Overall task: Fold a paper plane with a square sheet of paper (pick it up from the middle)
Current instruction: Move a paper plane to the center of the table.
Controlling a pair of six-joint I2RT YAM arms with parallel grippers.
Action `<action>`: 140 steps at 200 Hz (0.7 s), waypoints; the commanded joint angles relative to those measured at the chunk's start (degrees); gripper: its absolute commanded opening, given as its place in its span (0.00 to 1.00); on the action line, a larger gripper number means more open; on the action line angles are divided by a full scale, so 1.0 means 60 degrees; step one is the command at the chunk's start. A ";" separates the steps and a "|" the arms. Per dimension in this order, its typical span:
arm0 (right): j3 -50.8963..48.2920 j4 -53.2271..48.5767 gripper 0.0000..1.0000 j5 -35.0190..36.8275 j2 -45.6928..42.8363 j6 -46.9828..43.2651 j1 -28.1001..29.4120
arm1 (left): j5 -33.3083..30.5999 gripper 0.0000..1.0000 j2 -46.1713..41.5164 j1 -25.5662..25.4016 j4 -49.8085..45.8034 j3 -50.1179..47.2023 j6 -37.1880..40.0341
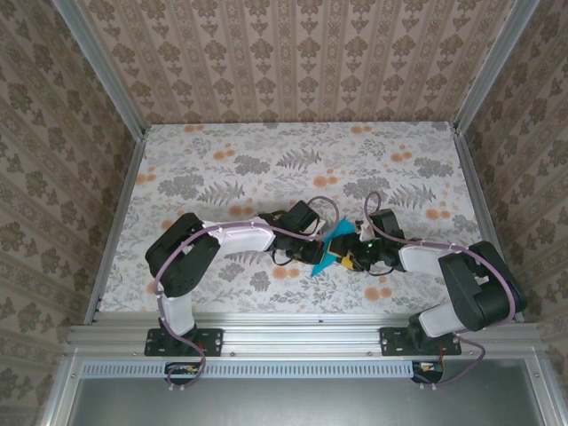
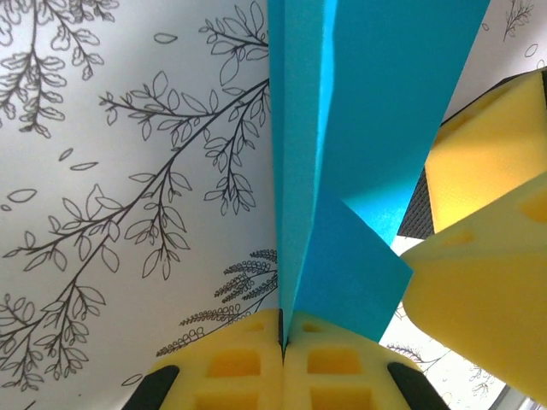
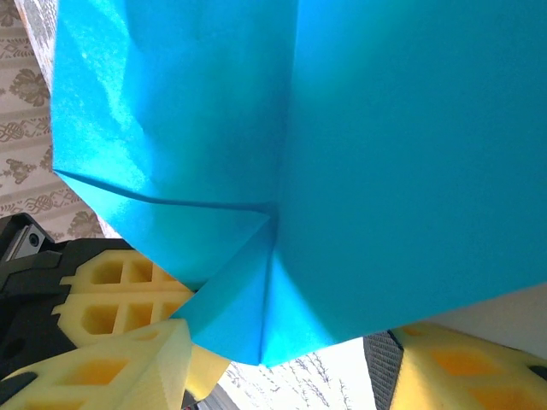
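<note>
Two grippers meet at one teal-blue sheet of paper (image 2: 376, 111), the left gripper (image 2: 282, 337) clamped on it and the right gripper (image 3: 286, 363) parted around it.
On the left, the yellow pads (image 2: 231, 363) are pressed flat together with the paper's folded edge pinched between them. On the right, the fingers (image 3: 111, 376) stand well apart on either side of the paper's lower corner, gripping nothing. The left arm (image 1: 231, 238) and the right arm (image 1: 435, 257) both bend at the elbow and reach inward, low over the floral table (image 1: 266, 160), wrists meeting near its front middle. The paper is partly folded, with a long centre crease and a triangular flap turned over.
</note>
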 commanded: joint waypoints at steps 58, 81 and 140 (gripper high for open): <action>-0.0005 -0.1134 0.61 0.0631 -0.1045 0.0260 0.0175 | 0.0561 0.01 -0.0245 0.0447 0.0692 -0.0624 -0.0733; -0.0056 -0.0938 0.61 0.0704 -0.0973 0.0472 0.0342 | 0.0657 0.01 -0.0247 0.0441 0.0861 -0.0637 -0.0792; 0.0171 -0.0792 0.62 0.0985 -0.0374 0.0804 0.0813 | 0.0680 0.01 -0.0296 0.0440 0.0833 -0.0690 -0.0793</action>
